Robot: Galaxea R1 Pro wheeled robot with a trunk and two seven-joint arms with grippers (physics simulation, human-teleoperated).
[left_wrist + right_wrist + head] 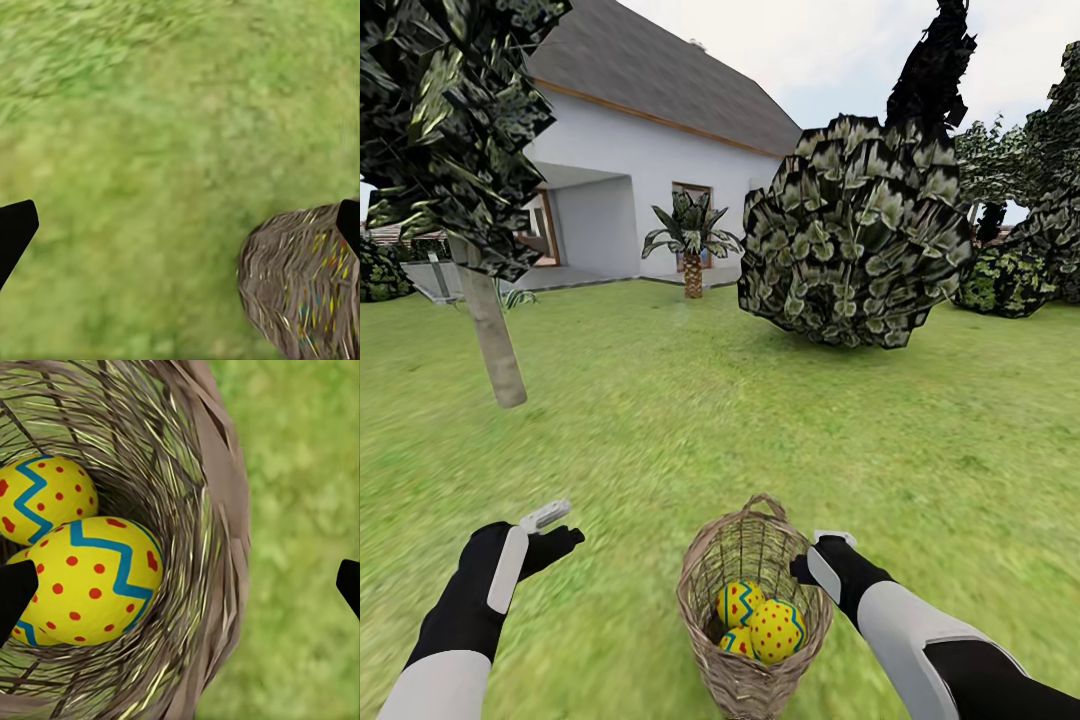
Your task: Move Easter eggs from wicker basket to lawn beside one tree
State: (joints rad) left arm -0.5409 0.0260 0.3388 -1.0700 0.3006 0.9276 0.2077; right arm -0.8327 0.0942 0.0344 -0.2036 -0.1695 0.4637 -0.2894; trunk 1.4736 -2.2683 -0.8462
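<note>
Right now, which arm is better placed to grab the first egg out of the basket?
Right. The right gripper sits open at the wicker basket rim, looking in at the eggs; the left gripper hangs over grass beside it.

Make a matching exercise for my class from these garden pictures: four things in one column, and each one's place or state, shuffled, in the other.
Things:
1. eggs
2. basket
3. left gripper
4. palm

Places or states:
A. by the white house
B. inside the basket
C. over bare lawn, empty
D. on the lawn between the two arms

Pairs: 1-B, 2-D, 3-C, 4-A
</note>
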